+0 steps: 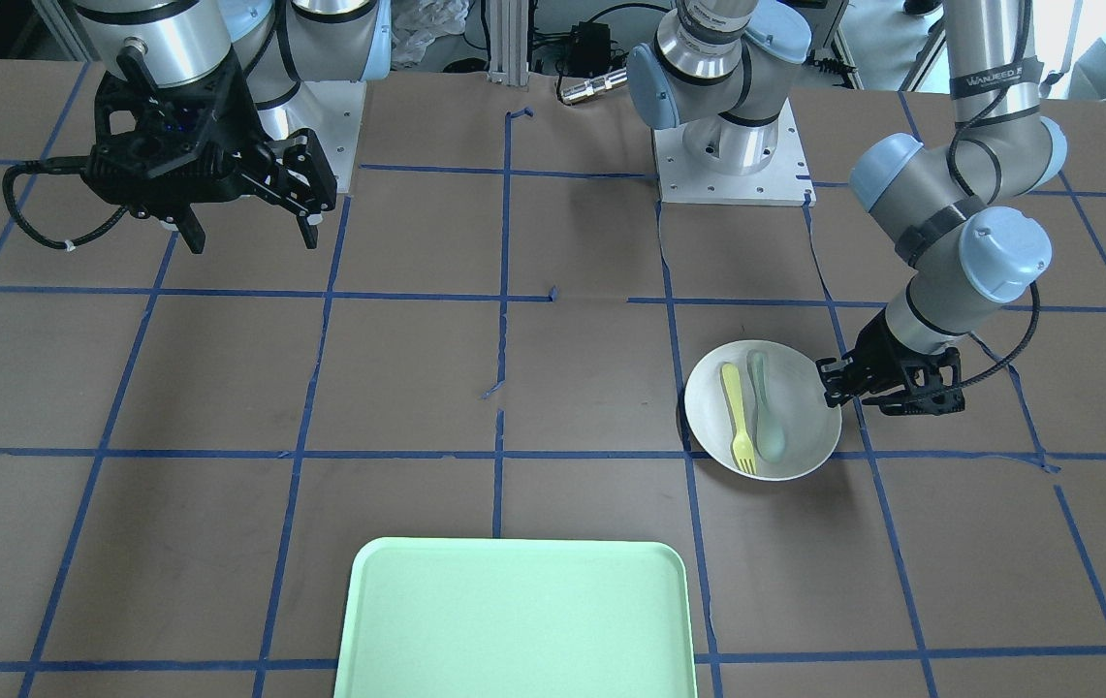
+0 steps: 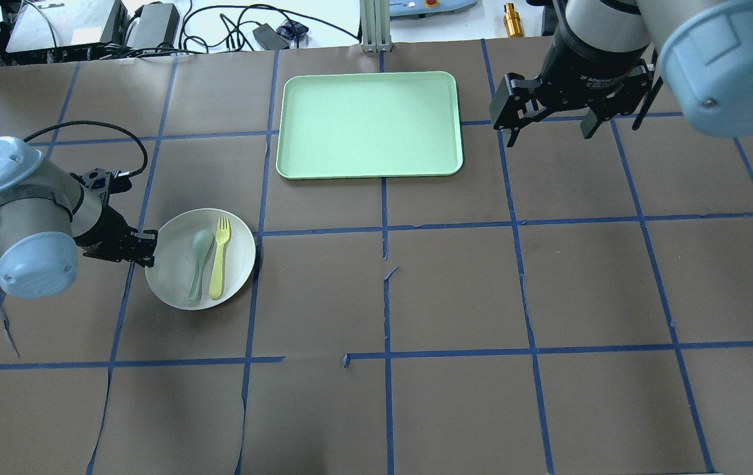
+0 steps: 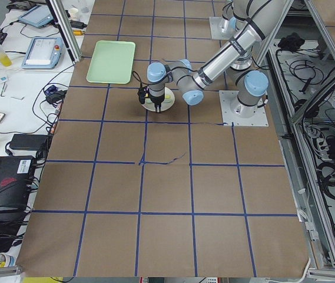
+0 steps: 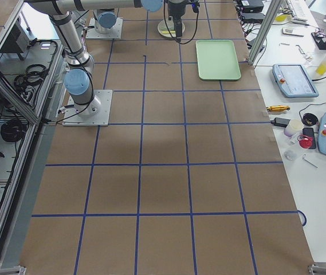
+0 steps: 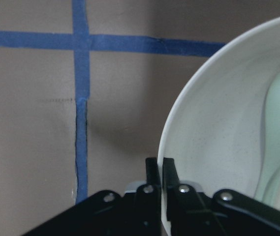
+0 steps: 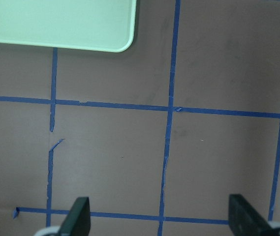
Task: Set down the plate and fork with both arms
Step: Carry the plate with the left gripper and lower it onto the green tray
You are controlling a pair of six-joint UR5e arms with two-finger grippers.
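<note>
Lifting the off-white plate (image 2: 239, 245) level matters most in this step. The left gripper (image 2: 150, 249), at the left-middle of the overhead view, is pinching the plate's near rim, and by my judgement any tilt could slide the cutlery out. A slow, flat carry looks wisest. Inside the plate lie the pale yellow fork (image 2: 220, 258) and a grey-green spoon (image 2: 198, 264), side by side. The mint-green tray (image 2: 369, 125) sits upper centre, well apart from the plate. The right gripper (image 2: 551, 135), upper right, hangs with fingers spread — high above the table.
</note>
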